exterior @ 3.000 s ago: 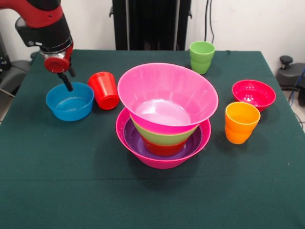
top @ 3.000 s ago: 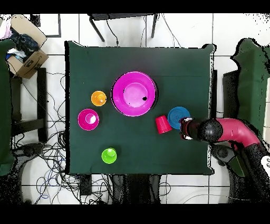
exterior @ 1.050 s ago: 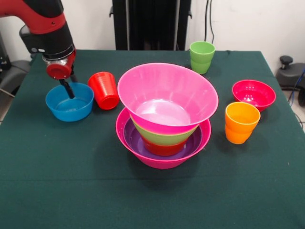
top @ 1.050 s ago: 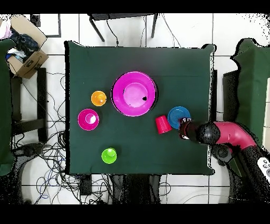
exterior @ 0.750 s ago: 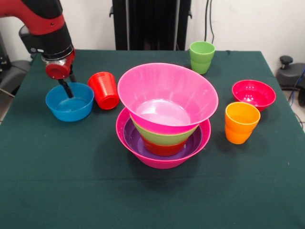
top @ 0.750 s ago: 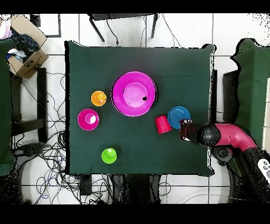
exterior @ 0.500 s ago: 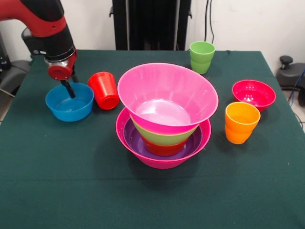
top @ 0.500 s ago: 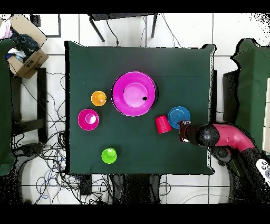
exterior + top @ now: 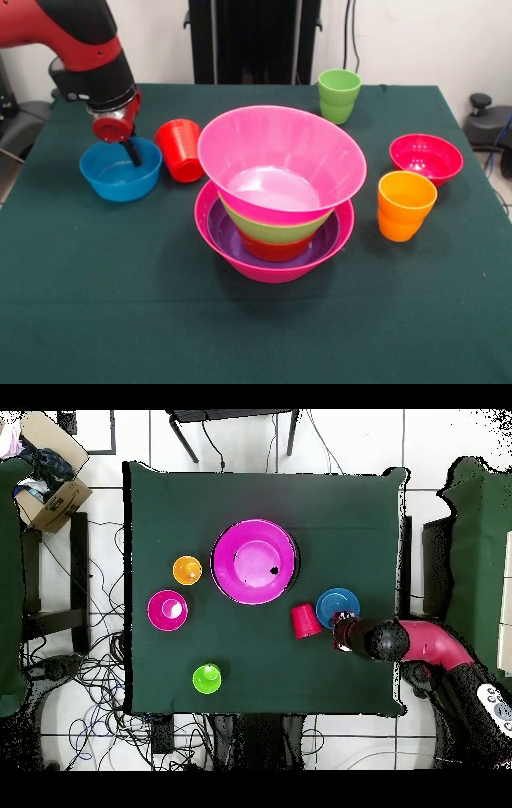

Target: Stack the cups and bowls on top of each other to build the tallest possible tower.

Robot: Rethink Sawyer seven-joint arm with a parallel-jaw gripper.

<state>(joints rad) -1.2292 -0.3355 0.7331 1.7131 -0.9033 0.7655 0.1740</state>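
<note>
From my remote station: the pincer [image 9: 130, 152] sits at the far rim of the blue bowl [image 9: 118, 171], one dark finger reaching down inside the bowl. I cannot tell whether the pincer is spread or pressed together; the red wrist covers most of it in both views. In the overhead view the pincer [image 9: 341, 629] lies at the blue bowl's [image 9: 336, 603] edge on the robot's side.

The red cup [image 9: 181, 150] lies on its side just beside the blue bowl; I cannot tell whether they touch.

The tower [image 9: 276, 200] stands mid-worktop: a large hot-pink bowl [image 9: 272, 268] as base, a purple bowl [image 9: 228, 236] nested in it, a small orange-red bowl [image 9: 276, 250] inside that, a lime green bowl [image 9: 272, 230] above, and a second large hot-pink bowl [image 9: 280, 164] on top, tilted toward the camera.

Loose pieces in the front view: the lime green cup [image 9: 339, 95] upright near the far edge; the crimson bowl [image 9: 426, 159] at the right; the orange cup [image 9: 405, 205] upright just in front of it.

The worktop [image 9: 120, 304] is covered in dark green cloth.
</note>
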